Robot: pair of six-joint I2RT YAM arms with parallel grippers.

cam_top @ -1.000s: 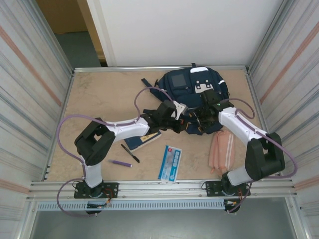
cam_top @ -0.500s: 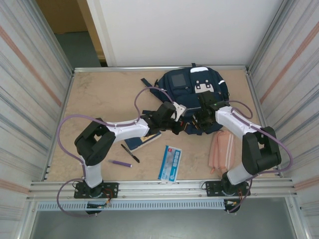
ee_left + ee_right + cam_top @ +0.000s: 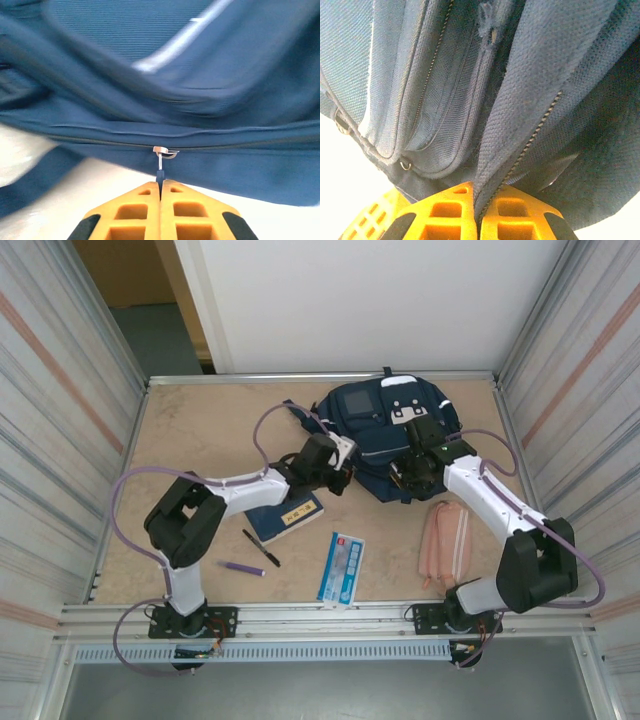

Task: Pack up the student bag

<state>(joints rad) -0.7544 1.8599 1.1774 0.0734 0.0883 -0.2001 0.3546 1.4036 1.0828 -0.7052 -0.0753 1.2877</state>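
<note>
Here, the student bag (image 3: 385,430) is lying at the far middle of the table (image 3: 200,440), with both grippers at its near edge: the left gripper (image 3: 160,184) is pinching the zipper pull (image 3: 159,170) between tight jaws, while the right gripper (image 3: 478,200) is clamping the bag's fabric beside a zipper (image 3: 530,137).

On the tan surface (image 3: 190,430), a pink pencil case (image 3: 445,545) lay at lower right and a blue-and-white packet (image 3: 341,567) at lower centre. A navy notebook (image 3: 288,517), black pen (image 3: 260,548) and purple marker (image 3: 242,568) lay left of it.
</note>
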